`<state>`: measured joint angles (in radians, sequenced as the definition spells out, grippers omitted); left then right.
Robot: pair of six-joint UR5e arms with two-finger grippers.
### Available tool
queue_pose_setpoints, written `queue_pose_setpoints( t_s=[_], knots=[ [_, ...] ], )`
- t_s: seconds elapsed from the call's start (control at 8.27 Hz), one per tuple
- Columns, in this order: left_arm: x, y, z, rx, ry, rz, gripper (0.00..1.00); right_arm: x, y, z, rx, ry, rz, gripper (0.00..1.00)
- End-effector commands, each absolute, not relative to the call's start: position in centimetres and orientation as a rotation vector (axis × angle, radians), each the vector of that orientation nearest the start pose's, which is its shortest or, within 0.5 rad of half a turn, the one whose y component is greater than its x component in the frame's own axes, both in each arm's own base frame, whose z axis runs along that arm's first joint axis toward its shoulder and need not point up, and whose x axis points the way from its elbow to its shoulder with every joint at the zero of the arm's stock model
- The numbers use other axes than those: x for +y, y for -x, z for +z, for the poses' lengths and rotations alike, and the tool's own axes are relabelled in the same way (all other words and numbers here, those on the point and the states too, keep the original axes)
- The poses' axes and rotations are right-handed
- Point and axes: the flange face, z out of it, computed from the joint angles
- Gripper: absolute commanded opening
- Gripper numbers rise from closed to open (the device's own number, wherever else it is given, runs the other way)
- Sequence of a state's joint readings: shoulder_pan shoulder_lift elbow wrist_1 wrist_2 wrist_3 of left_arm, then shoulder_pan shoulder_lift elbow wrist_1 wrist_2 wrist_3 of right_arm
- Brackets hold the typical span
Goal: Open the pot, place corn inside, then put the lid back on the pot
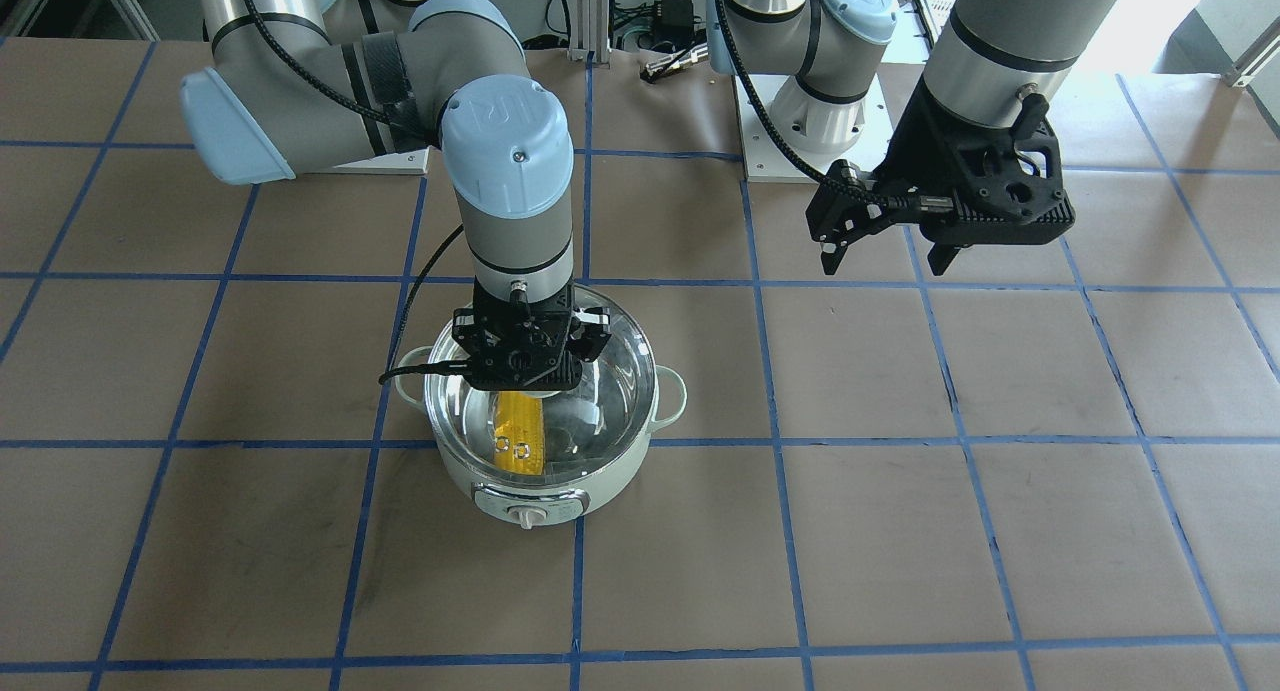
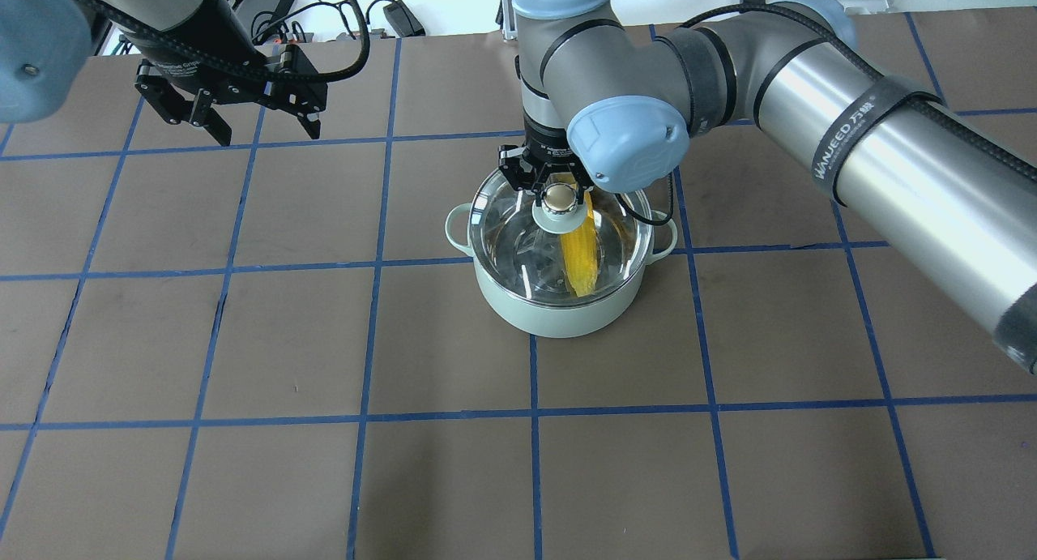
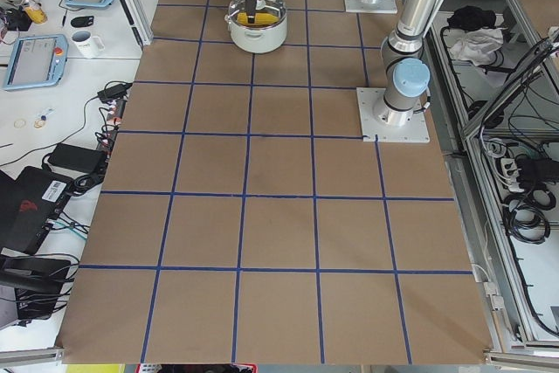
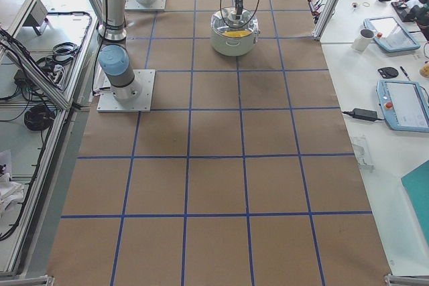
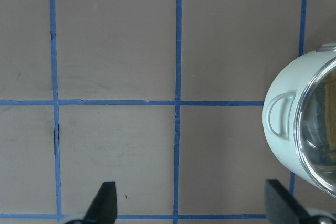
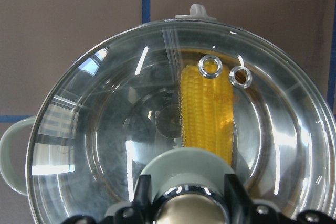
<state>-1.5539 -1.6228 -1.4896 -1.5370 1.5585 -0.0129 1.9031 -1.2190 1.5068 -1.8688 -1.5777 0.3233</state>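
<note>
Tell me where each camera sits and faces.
Overhead: behind robot, looking forward-down; left gripper, right gripper on lid.
Front: across table, facing robot; both grippers, sides swapped.
Left side: table's end, looking along; left arm nearest.
Right side: opposite end; right arm nearest.
Left wrist: straight down; own fingertips, pot's edge.
Right wrist: down onto lid; own fingers, corn beneath.
Overhead and front share pot, lid and corn.

Corn in pot — lid on.

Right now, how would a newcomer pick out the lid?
Find the big right arm slanting in; below its tool stands a mint-green pot. The lid caps it: clear glass, beige knob, corn visible underneath.
</note>
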Motion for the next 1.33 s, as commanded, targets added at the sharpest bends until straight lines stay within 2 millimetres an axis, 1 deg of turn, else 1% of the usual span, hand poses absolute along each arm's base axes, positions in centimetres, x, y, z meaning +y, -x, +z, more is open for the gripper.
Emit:
queue_pose_setpoints(
  t_s=[0.0, 0.12, 0.24, 0.36, 0.6, 0.73, 0.85, 0.97, 1.09, 1.21],
  knots=[
    [-52.2, 12.6, 50.5, 3.152, 0.048, -0.102, 1.00, -54.9, -32.7, 35.6, 3.140, -0.015, -0.068, 1.00],
    [-52.3, 12.6, 50.5, 3.152, 0.050, -0.099, 1.00, -54.9, -32.7, 36.0, 3.136, -0.020, -0.092, 1.00],
    [-52.2, 12.6, 50.5, 3.152, 0.050, -0.102, 1.00, -54.7, -32.7, 36.9, 3.129, -0.001, -0.114, 1.00],
    [-52.3, 12.6, 50.5, 3.152, 0.050, -0.099, 1.00, -54.0, -32.4, 38.7, 3.120, 0.011, -0.155, 1.00],
    [-52.2, 12.6, 50.6, 3.153, 0.033, -0.104, 1.00, -52.2, -31.5, 43.3, 3.100, 0.005, -0.241, 1.00],
    [-52.3, 12.5, 50.6, 3.153, 0.033, -0.104, 1.00, -51.2, -31.0, 44.9, 3.089, 0.008, -0.248, 1.00],
    [-52.3, 12.5, 50.6, 3.153, 0.033, -0.104, 1.00, -49.5, -30.4, 46.7, 3.103, 0.015, -0.223, 1.00],
    [-52.2, 12.5, 50.5, 3.153, 0.033, -0.097, 1.00, -49.0, -29.4, 47.4, 3.111, -0.004, -0.196, 1.00],
    [-52.2, 12.5, 50.5, 3.153, 0.033, -0.097, 1.00, -48.8, -27.4, 48.2, 3.116, -0.057, -0.140, 1.00],
    [-52.2, 12.5, 50.5, 3.153, 0.033, -0.097, 1.00, -49.2, -24.3, 49.6, 3.113, -0.126, -0.159, 1.00]
  ],
)
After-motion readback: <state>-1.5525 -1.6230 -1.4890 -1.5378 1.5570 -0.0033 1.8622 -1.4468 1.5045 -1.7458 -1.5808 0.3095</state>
